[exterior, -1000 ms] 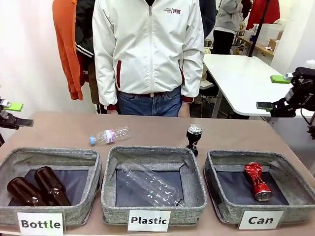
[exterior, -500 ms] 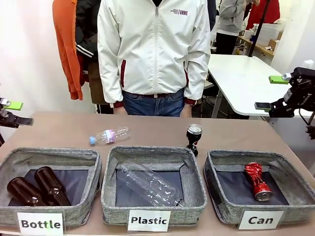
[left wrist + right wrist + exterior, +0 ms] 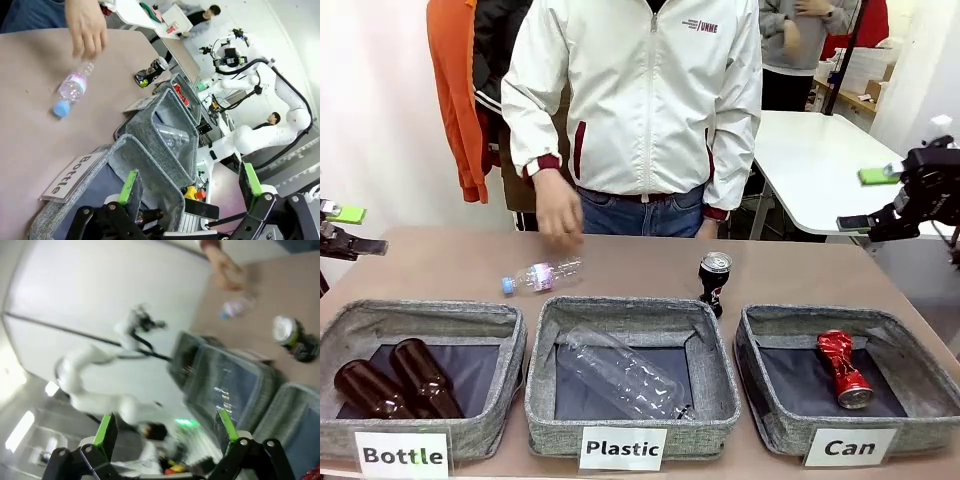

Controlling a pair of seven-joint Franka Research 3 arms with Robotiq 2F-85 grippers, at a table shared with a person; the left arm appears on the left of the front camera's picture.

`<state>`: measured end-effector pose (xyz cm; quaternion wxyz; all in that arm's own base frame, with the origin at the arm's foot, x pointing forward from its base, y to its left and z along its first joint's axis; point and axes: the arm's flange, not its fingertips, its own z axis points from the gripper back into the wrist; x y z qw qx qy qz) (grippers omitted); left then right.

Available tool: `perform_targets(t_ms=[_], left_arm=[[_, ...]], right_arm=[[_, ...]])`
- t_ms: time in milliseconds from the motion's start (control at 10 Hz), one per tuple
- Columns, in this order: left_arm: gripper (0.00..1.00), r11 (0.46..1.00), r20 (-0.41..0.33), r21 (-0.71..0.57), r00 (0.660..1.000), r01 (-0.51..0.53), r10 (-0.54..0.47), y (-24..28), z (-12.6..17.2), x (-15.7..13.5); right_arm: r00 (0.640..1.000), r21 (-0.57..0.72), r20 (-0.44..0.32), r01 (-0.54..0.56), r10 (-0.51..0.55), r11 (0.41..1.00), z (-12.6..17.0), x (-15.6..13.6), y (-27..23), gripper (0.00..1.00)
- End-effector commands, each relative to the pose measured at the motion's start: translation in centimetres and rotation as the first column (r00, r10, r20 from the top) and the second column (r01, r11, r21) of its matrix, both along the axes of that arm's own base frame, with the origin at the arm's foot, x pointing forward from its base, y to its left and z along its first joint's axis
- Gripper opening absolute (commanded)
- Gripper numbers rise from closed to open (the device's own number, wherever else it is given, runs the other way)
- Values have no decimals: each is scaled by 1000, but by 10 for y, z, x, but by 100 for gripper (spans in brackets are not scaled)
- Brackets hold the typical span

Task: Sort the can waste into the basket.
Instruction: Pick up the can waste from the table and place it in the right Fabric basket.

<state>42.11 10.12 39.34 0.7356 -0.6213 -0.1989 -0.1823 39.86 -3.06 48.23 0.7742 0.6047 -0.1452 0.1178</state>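
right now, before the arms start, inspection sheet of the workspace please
surface: brown table, three grey baskets along its near edge
job's things: red crushed can lying in the Can basket; dark can upright on the table behind the baskets
clutter: small plastic bottle lying on the table, person's hand near it; clear bottle in Plastic basket; brown bottles in Bottle basket
end effectors: left end effector open, empty, by the table's left edge; right end effector open, empty, raised at right
cables: black cable along the right arm
surroundings: person in white jacket at far side; white table behind
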Motion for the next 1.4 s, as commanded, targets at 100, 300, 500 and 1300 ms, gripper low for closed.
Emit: perform_targets(t_ms=[100,300,500,1300], left_arm=[[100,1000,-2,11,1000,4,-4,0,1,-2],[100,1000,-2,11,1000,4,-4,0,1,-2],[100,1000,-2,11,1000,4,-4,0,1,-2],[100,1000,-2,11,1000,4,-4,0,1,-2]], right_arm=[[915,-527,374,72,155,847,10,48,4,100],[810,-640,474,47,346,767,-2,73,9,100],[798,-707,459,63,390,705,-12,87,24,100],[573,-804,390,-169,721,570,-35,110,20,100]])
